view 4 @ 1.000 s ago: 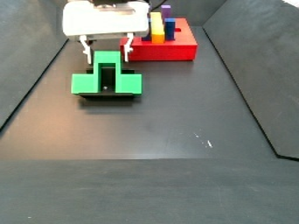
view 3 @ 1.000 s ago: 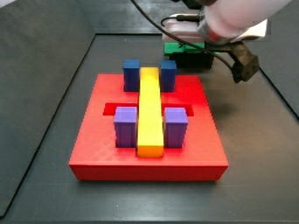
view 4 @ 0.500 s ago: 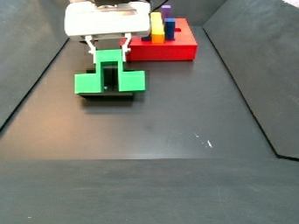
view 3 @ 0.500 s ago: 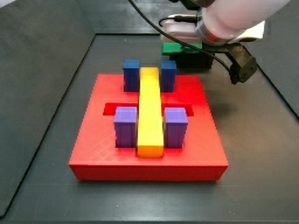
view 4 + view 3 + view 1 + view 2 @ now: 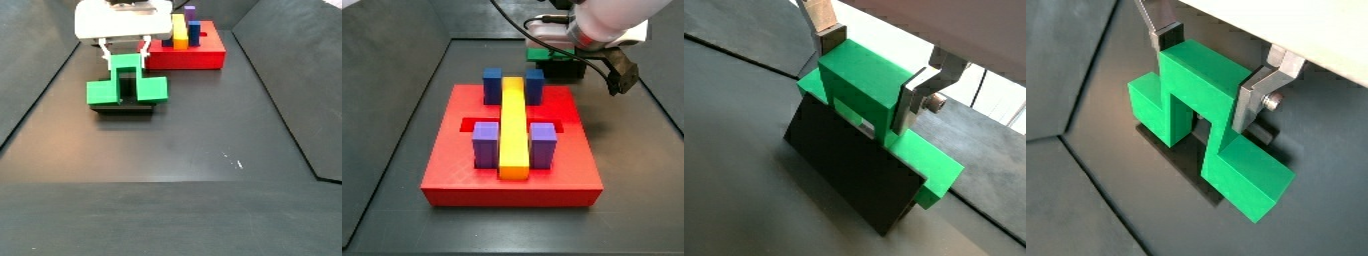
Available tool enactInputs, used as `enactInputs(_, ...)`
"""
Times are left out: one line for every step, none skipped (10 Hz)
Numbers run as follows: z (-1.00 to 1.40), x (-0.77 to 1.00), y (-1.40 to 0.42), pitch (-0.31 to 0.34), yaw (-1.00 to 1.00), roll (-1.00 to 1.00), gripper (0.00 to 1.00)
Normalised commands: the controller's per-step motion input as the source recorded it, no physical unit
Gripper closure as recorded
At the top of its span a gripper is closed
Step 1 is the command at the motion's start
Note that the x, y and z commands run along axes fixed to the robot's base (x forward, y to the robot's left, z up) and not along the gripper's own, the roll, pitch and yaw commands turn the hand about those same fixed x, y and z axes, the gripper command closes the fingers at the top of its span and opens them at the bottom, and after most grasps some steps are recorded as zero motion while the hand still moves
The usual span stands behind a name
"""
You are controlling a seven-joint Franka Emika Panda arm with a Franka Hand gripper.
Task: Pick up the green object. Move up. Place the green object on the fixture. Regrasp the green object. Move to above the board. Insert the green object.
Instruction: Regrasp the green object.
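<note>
The green object [image 5: 123, 88] rests on the dark fixture [image 5: 123, 108], with the red board [image 5: 201, 58] beyond it. My gripper [image 5: 123, 55] reaches down from above, and its two fingers are closed on the sides of the block's raised middle part. Both wrist views show this grip [image 5: 871, 70] [image 5: 1207, 68]: the green object [image 5: 858, 90] [image 5: 1193, 95] sits between the silver fingers [image 5: 919, 95], and the fixture [image 5: 844, 185] lies dark beneath it. In a side view the arm hides most of the green object [image 5: 540, 55] and fixture [image 5: 563, 70].
The board [image 5: 462, 170] carries a long yellow bar [image 5: 513, 125], two blue blocks [image 5: 493, 85] and two purple blocks [image 5: 484, 143], with open slots near the bar. A loose cable hangs beside the arm [image 5: 619, 75]. Raised walls edge the dark floor.
The gripper and the green object have shifted a little toward the board; the grip looks the same.
</note>
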Motion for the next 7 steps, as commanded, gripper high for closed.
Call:
enactInputs(0.00, 0.00, 0.00, 0.000, 0.00, 0.00, 1.00)
enactInputs(0.00, 0.00, 0.00, 0.000, 0.00, 0.00, 1.00)
enactInputs(0.00, 0.00, 0.00, 0.000, 0.00, 0.00, 1.00)
enactInputs(0.00, 0.00, 0.00, 0.000, 0.00, 0.00, 1.00)
enactInputs(0.00, 0.00, 0.00, 0.000, 0.00, 0.00, 1.00)
enactInputs(0.00, 0.00, 0.00, 0.000, 0.00, 0.00, 1.00)
enactInputs(0.00, 0.00, 0.00, 0.000, 0.00, 0.00, 1.00)
